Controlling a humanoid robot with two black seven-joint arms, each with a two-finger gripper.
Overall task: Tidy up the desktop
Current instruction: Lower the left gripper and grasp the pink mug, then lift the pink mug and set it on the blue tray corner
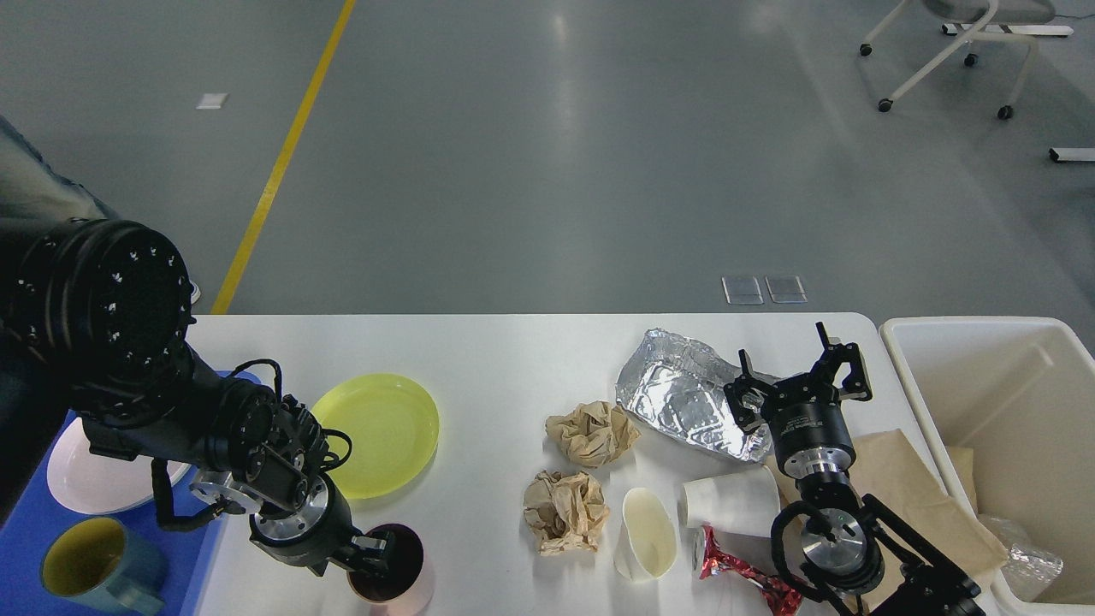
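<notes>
Desktop stretches white beneath me, between the blue tray and the beige bin. At its near edge my left gripper pinches the rim of a pink cup, just nearer than the yellow plate. My right gripper hangs spread over the crumpled foil tray.

Free room: far middle strip of the worktop lies bare.
Obstacles: crumpled papers, foil tray, cups crowd the right.
</notes>
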